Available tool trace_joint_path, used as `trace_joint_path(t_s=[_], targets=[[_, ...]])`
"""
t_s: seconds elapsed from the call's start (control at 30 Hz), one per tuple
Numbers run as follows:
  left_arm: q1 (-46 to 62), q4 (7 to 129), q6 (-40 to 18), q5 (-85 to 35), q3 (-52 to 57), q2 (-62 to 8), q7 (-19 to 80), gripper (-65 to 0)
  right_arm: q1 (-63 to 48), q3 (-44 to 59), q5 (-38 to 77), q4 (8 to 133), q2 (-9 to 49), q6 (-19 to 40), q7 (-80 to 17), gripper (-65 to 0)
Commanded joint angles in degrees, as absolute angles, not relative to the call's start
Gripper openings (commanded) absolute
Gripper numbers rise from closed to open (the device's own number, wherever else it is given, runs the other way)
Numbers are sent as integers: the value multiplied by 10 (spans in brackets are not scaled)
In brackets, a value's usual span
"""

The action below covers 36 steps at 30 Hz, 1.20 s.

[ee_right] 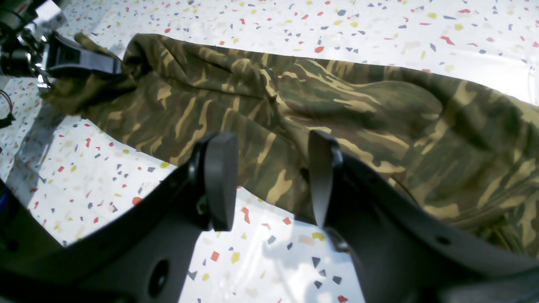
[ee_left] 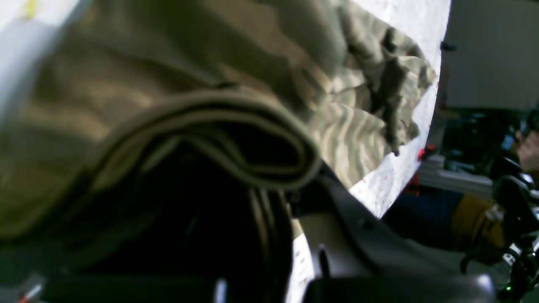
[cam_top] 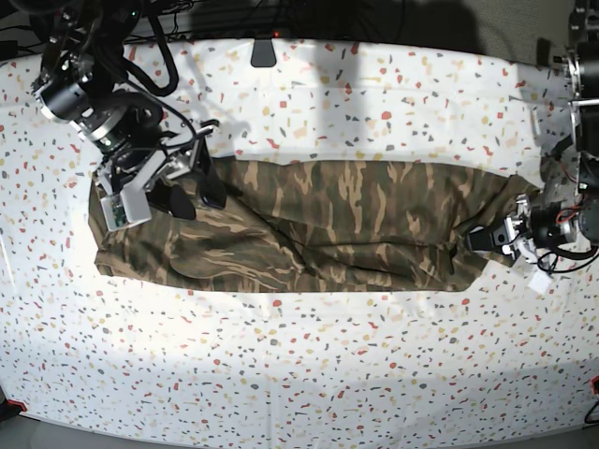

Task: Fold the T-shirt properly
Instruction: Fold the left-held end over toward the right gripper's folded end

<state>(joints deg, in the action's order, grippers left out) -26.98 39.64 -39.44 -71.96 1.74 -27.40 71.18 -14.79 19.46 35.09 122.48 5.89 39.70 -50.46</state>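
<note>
The camouflage T-shirt (cam_top: 318,224) lies as one long, wrinkled band across the middle of the speckled table (cam_top: 309,365). My right gripper (cam_top: 192,196) is open and empty, well above the shirt's left part. In the right wrist view its two fingers (ee_right: 219,181) straddle the shirt's near edge (ee_right: 273,168). My left gripper (cam_top: 479,240) is shut on the shirt's right end. The right wrist view shows it (ee_right: 111,67) pinching bunched cloth. In the left wrist view folded cloth with a tan hem (ee_left: 236,126) drapes over the jaws and hides them.
A black mount (cam_top: 264,51) sits at the table's back edge. The table edge (ee_left: 425,139) runs close beside my left gripper, with room clutter (ee_left: 505,176) beyond it. White speckled surface (ee_right: 126,202) lies in front of and behind the shirt.
</note>
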Motion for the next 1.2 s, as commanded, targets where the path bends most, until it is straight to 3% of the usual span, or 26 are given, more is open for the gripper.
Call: trace_joint_path(t_s=[0.0,0.33,0.7,1.17], targets=[[-288,421,-400,-730,19,-286,712,-650,-143,195,362,1236,62,400,-490,-374],[-286,614,-331,-587,19,-274,694,-650,-143,195,360,1236,62,400,-491,-374],[-234,816,-271,-476,18,-150,688,-650,-143,195,360,1236,62,400,-491,-374],[-160,836,-263,-368,18,-23,603,-650,-143,195,361,1236,62,400,-491,-374]])
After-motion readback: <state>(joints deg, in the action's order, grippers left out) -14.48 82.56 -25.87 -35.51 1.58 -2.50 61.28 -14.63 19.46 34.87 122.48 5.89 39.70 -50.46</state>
